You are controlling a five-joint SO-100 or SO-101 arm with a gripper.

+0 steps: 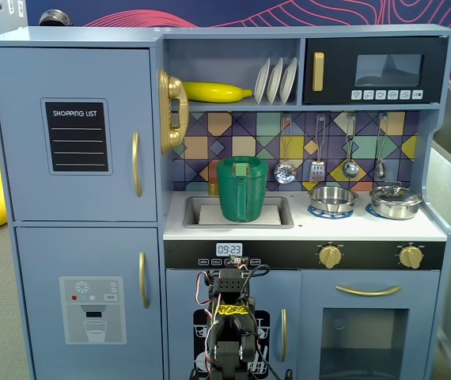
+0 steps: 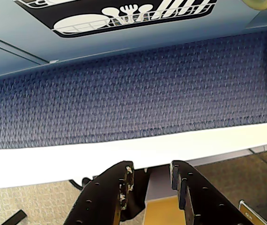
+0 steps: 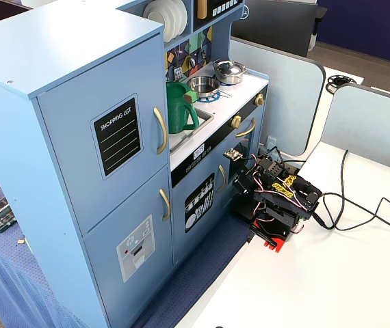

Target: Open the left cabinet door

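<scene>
The left cabinet door (image 1: 75, 134) is blue-grey with a black "SHOPPING LIST" panel and a curved gold handle (image 1: 136, 164). It sits flush and shut at the upper left of the toy kitchen, and it also shows in the other fixed view (image 3: 106, 137) with its handle (image 3: 161, 130). My arm (image 1: 229, 324) is folded low in front of the kitchen's lower middle, far below and right of that handle; it rests on the white table (image 3: 274, 201). In the wrist view my gripper (image 2: 150, 180) points down at the table edge, its jaws a little apart and empty.
Below the door is the dispenser door (image 1: 91, 309). The small dish-rack door (image 2: 124, 14) is just behind the arm. A blue cloth (image 2: 124, 93) lies under the kitchen. A green jug (image 1: 241, 188) stands in the sink. Cables (image 3: 359, 205) trail across the white table (image 3: 318, 287).
</scene>
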